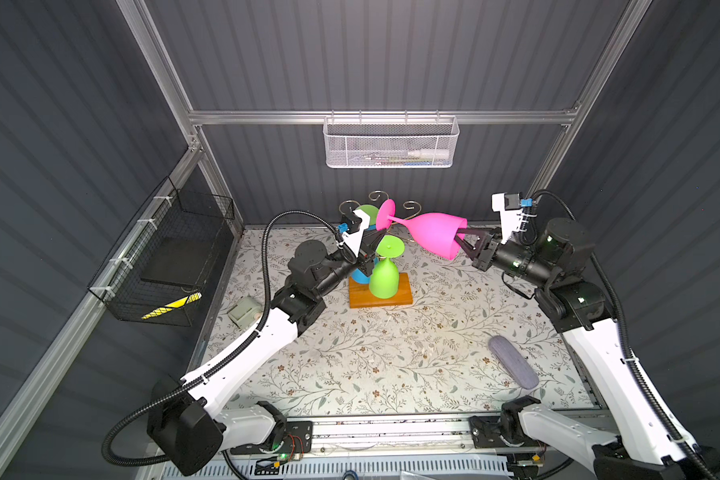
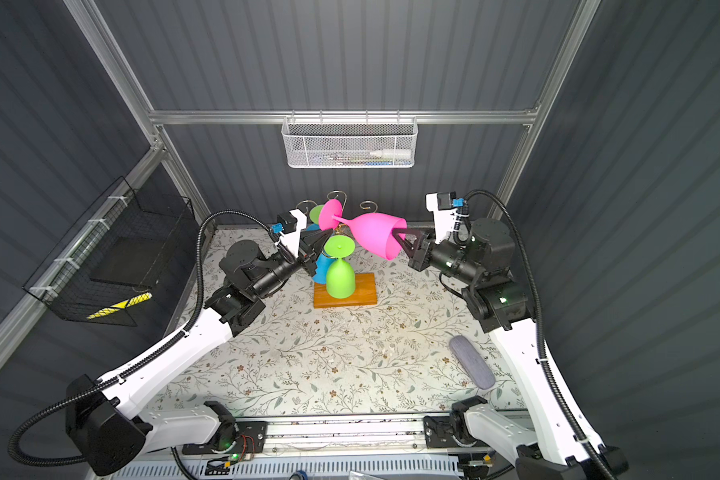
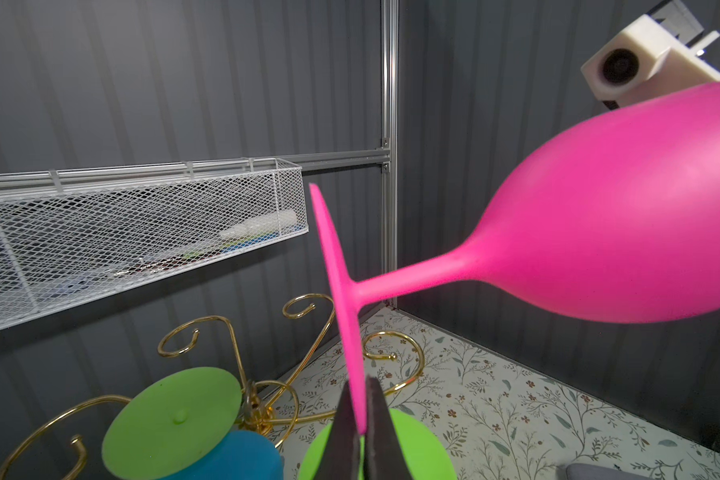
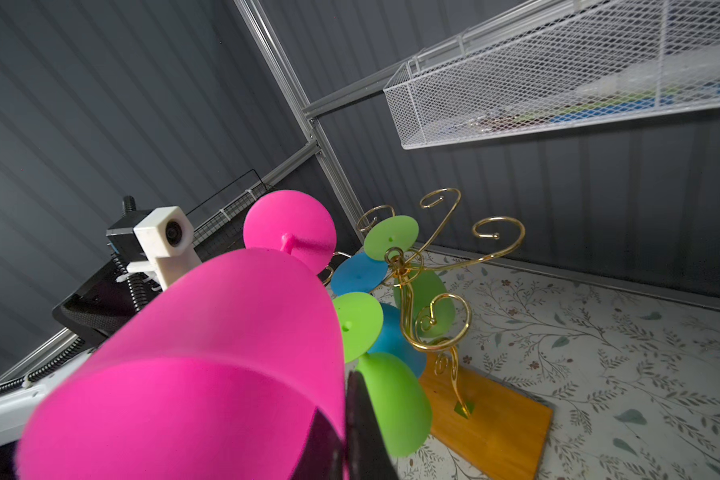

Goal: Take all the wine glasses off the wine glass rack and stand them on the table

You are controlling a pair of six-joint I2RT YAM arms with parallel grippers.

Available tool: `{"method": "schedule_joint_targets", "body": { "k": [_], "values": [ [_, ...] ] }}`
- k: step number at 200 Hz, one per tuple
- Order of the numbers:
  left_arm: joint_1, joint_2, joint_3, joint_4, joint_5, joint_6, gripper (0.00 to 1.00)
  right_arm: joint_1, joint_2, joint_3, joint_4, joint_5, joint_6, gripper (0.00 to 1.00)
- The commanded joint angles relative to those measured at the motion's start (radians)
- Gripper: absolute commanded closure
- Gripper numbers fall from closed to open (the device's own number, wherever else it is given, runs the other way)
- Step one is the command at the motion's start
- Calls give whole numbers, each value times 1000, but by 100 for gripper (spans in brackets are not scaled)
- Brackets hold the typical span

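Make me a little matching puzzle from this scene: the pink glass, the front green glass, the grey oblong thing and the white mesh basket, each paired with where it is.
Things:
1. pink wine glass
2. front green wine glass
3. grey oblong case
4. white mesh basket

Places:
A. hung on the back wall rail
B. held sideways in mid-air
C. lying on the floral table
D. hanging upside down on the wine glass rack

Pairs: 1-B, 2-D, 3-C, 4-A.
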Motion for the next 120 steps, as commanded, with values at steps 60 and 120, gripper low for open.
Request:
{"method": "schedule_joint_targets", "body": {
  "k": [60,120],
  "values": [
    [2,-83,-28,8,-206,101,21,-36,-151,102,-201,424,-122,100],
    [1,-221,-123,124,-503,180,5,-66,-100,206,-538,750,-246,100]
  ]
}}
